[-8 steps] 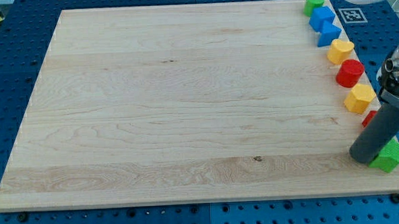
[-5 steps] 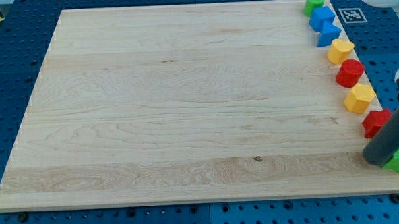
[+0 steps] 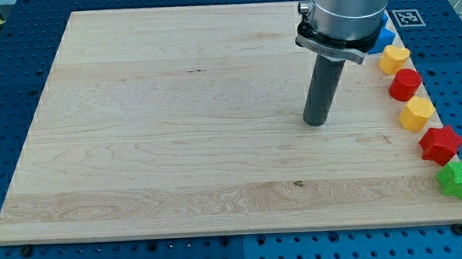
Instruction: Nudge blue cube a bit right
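My tip [image 3: 317, 123] rests on the wooden board [image 3: 176, 124], right of centre. The arm's body hides most of the top right corner. Most of the blue triangle [image 3: 384, 35] shows beside the arm, up and to the right of the tip, with a sliver of the blue cube above it. The rest of the cube is hidden behind the arm.
Below the blue blocks, along the board's right edge, from top to bottom: a yellow block [image 3: 394, 58], a red round block [image 3: 405, 84], a yellow block [image 3: 415, 114], a red star-like block [image 3: 441, 144] and a green star-like block [image 3: 460, 178].
The tip has jumped from the bottom right corner by the green block up and left to right of centre. The arm now covers the green block and most of the blue cube at the top right.
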